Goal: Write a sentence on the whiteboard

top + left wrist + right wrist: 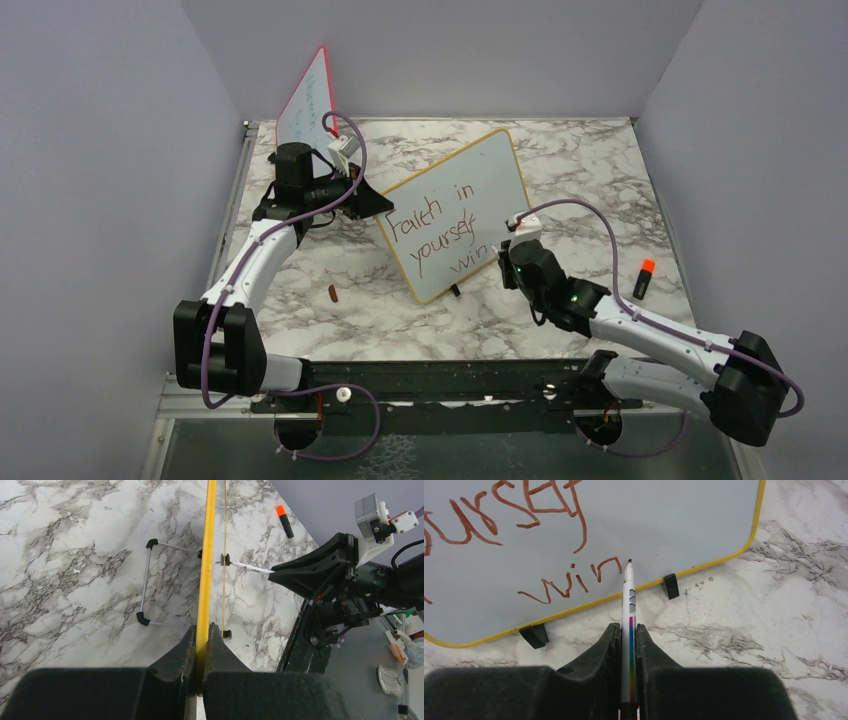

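The whiteboard [480, 180] with a yellow frame stands propped on the marble table, tilted. Its dark red sentence [435, 228] reads "Faith in yourself" and "win" on the third line [574, 580]. My left gripper [372, 200] is shut on the board's left edge; the left wrist view shows the yellow frame [206, 555] edge-on between the fingers. My right gripper [512, 250] is shut on a white marker [629, 610] with a rainbow stripe. The marker tip is held off the board just right of "win", near the bottom frame.
A red-framed board [305, 100] with faint writing leans at the back left. An orange-capped marker [643, 277] lies right of the board. A small dark red cap [333, 293] lies on the table at left. The board's wire stand [147, 582] rests behind it.
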Motion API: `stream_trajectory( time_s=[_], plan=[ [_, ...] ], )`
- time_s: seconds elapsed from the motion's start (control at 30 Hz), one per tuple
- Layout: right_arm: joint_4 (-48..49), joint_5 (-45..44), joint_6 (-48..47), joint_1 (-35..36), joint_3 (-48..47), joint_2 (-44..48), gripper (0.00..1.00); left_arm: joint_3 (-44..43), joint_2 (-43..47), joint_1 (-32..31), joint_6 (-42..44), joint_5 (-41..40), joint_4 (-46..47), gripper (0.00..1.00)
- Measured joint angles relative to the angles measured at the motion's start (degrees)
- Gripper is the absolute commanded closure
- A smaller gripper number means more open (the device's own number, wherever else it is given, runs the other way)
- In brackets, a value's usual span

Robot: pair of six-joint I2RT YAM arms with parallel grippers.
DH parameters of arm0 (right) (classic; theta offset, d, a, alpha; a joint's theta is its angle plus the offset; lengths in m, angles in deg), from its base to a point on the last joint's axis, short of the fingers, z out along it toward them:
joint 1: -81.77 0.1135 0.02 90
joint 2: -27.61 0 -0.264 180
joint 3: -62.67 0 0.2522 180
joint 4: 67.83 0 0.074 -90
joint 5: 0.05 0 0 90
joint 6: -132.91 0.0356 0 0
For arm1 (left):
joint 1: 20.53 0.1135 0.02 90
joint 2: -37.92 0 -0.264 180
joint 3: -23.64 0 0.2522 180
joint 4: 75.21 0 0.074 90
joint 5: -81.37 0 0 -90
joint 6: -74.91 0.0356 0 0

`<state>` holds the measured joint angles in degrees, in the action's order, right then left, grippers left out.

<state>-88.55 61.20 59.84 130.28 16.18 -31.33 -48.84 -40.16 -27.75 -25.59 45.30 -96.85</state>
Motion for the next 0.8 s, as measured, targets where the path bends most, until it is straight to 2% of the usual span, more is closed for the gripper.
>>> stream_trajectory(
  time_s=[0.3,0.8],
  plan=[
    [2.6,0.0,-1.4,-2.9,0.0,0.4,0.99,0.0,0.0,0.0,0.0,0.0,0.0,1.0],
    [4.4,1.3,-1.9,-3.9,0.0,-1.4,0.99,0.0,0.0,0.0,0.0,0.0,0.0,1.0]
  ],
)
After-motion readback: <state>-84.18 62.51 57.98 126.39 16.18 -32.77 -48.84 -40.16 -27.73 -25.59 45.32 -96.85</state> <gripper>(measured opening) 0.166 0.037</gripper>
